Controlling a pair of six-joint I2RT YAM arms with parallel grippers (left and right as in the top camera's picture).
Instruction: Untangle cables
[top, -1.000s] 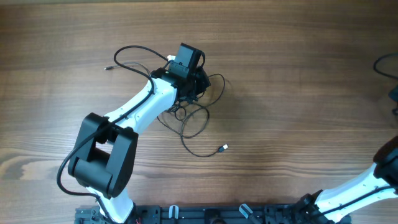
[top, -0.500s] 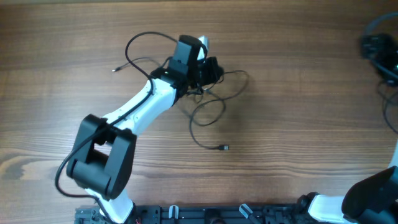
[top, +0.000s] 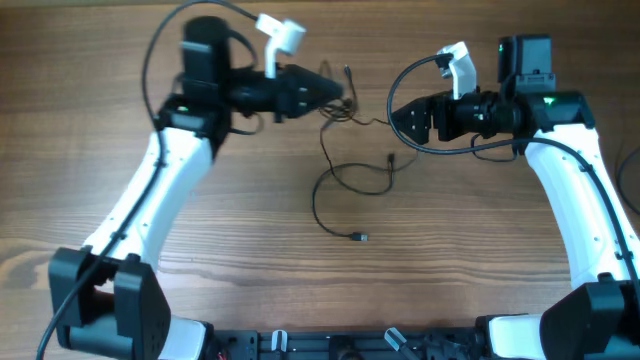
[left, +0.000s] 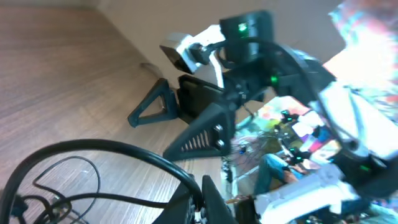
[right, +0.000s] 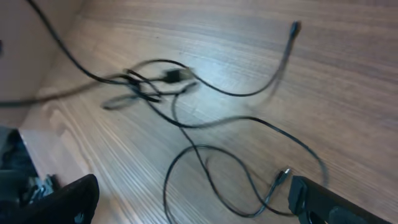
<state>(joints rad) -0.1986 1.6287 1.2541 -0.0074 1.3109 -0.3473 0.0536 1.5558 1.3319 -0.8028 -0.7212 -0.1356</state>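
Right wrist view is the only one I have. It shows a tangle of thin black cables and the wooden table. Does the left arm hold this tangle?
Observer: Yes. Overhead, the left fingers are shut on the cables at the knot.
Operator: And how do my own fingers stand to the knot?
Observer: The right fingers are open and point at the knot, apart from it.
Operator: Does the left wrist camera see them?
Observer: Yes. Both right fingers show there, spread wide and facing that camera.
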